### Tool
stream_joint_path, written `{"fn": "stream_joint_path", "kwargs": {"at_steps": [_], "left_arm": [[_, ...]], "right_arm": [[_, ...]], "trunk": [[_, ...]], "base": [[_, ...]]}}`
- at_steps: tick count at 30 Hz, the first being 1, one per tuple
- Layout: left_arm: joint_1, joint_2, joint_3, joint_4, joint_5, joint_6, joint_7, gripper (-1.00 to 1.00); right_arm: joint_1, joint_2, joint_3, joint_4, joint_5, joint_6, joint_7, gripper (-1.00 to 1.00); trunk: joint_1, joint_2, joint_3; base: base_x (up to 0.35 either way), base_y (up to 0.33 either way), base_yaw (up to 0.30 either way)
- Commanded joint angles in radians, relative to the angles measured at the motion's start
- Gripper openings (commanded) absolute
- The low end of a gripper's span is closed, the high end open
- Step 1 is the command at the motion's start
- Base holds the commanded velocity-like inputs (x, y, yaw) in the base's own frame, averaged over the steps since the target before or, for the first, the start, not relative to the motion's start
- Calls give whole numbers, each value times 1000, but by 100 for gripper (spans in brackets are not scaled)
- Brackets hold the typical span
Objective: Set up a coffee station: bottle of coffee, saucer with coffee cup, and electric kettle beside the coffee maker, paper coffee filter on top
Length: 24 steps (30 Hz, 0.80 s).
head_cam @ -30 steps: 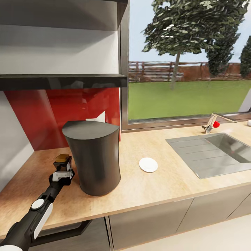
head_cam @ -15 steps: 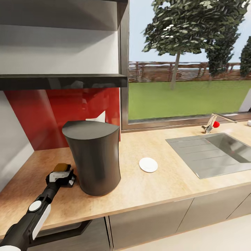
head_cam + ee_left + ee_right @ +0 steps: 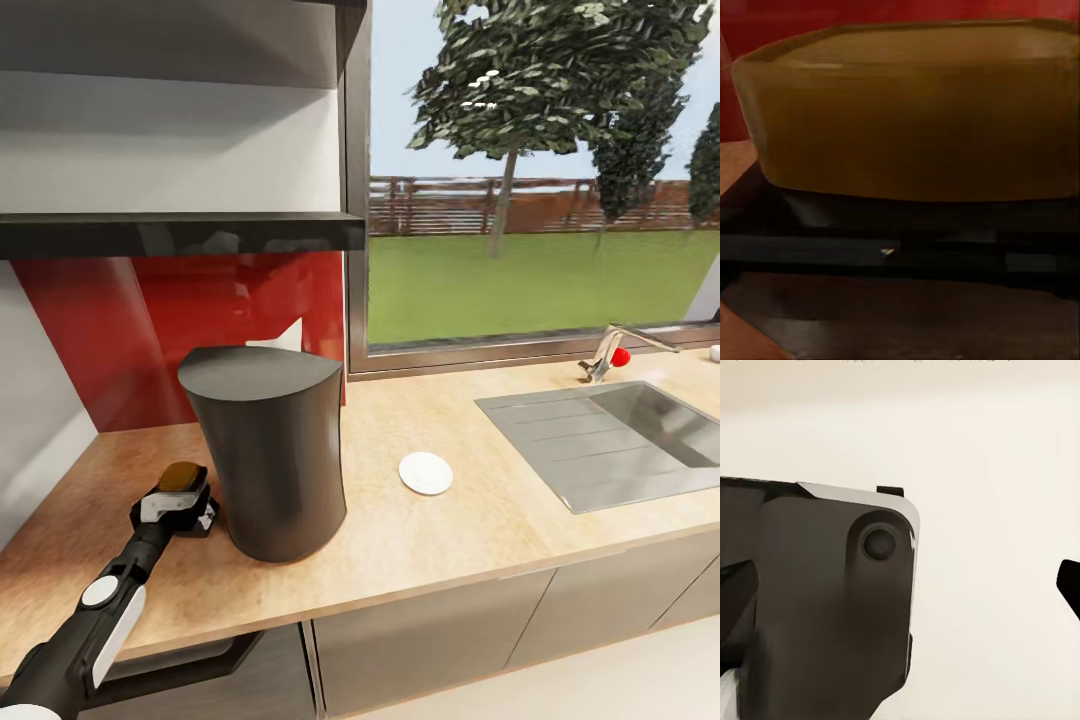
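Head view | left pincer (image 3: 178, 497) pinching bottle of coffee (image 3: 183, 477), low on counter (image 3: 470, 520) beside coffee maker (image 3: 268, 450) | bottle likely rigid, light, smooth; hold body below cap | right pincer spread

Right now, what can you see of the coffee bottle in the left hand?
The coffee bottle is a small amber-brown, translucent-looking jar seen from above, its body mostly hidden. It sits in the left hand, low over the wooden countertop just left of the dark coffee maker. Whether it touches the counter or the maker cannot be told. The left wrist view shows its amber side close up.
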Motion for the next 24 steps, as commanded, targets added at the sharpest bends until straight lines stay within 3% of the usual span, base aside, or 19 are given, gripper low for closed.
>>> {"fn": "stream_joint_path", "kwargs": {"at_steps": [1,13,24], "left_arm": [[-1,-1,1,1,11,-1,-9,100],[1,-1,3,1,10,-1,-8,100],[1,1,3,1,11,-2,-8,100]], "right_arm": [[-1,0,-7,1,11,-3,-5,100],[-1,0,-7,1,11,-3,-5,100],[-1,0,-7,2,11,-3,-5,100]], "trunk": [[1,-2,-2],[1,-2,-2],[1,-2,-2]], "base": [[117,0,0],[11,0,0],[-316,0,0]]}}
